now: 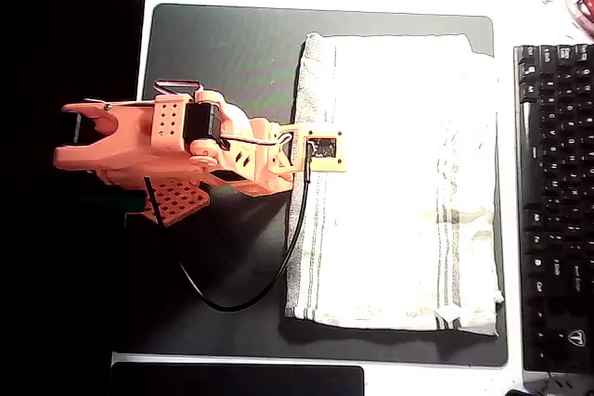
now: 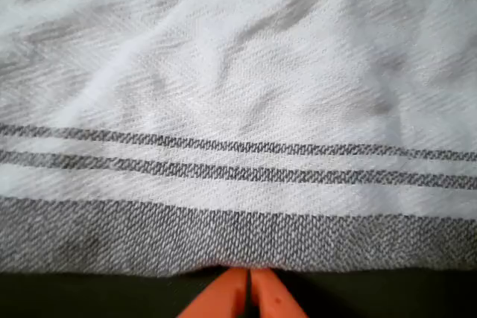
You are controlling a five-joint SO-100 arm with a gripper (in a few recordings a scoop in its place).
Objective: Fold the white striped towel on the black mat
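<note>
The white striped towel (image 1: 399,183) lies spread flat on the right half of the black mat (image 1: 223,53), with thin grey stripes along its left edge. My orange arm reaches in from the left, and its wrist sits over the middle of that left edge. In the wrist view the towel's (image 2: 238,94) grey hem and stripes run across the frame. My gripper (image 2: 243,277) is at the bottom centre, its two orange fingertips (image 2: 227,292) pressed together right at the hem, holding nothing. In the overhead view the fingers are hidden under the wrist.
A black keyboard (image 1: 557,201) lies just off the mat's right side, close to the towel. A glossy black pad (image 1: 237,380) sits below the mat. A black cable (image 1: 278,261) loops from the wrist over the mat's lower left. Small items lie at the top edge.
</note>
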